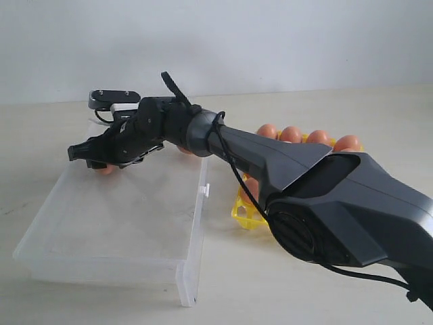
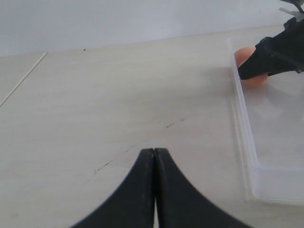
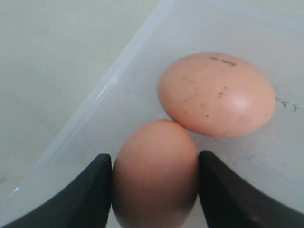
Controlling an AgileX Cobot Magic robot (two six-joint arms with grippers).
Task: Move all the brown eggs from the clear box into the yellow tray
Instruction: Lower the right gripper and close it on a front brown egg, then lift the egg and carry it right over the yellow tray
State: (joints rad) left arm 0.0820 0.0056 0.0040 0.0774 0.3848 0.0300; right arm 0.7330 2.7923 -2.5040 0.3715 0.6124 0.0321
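Here, egg in hand: we find the near egg (image 3: pixel 154 175) on the floor of the clear box (image 1: pixel 196 223), at about 10 o'clock of the box in the exterior view. It touches the far egg (image 3: pixel 216 95) just beyond it.
Right gripper: the right gripper (image 3: pixel 154 159) straddles the near egg, and both pads seem to lie against its flanks. We read this as a grasp, though how firm it is we cannot tell.
Left gripper: the left gripper (image 2: pixel 155 151) has its fingers pressed together on nothing, above the bare table (image 2: pixel 95 104) and apart from the box.
Destination: the yellow tray (image 1: pixel 247 215) stands at 3 o'clock of the box, with brown eggs (image 1: pixel 291 134) seated along its far side.
Handling: we judge each egg light, rigid, smooth and brittle. The curved shell may slip from a loose hold or crack under a tight one.
Where to hold: across the widest girth, pads on opposite flanks, with gentle pressure only. The touching neighbour may roll when the near egg lifts.
Right wrist view alone: the pads meeting the shell, the two eggs in contact, the shell speckles.
Exterior view alone: the tray, its load and the way from box to tray, though the arm hides much of the tray.
Left wrist view alone: the box wall seen from outside and the idle fingers.
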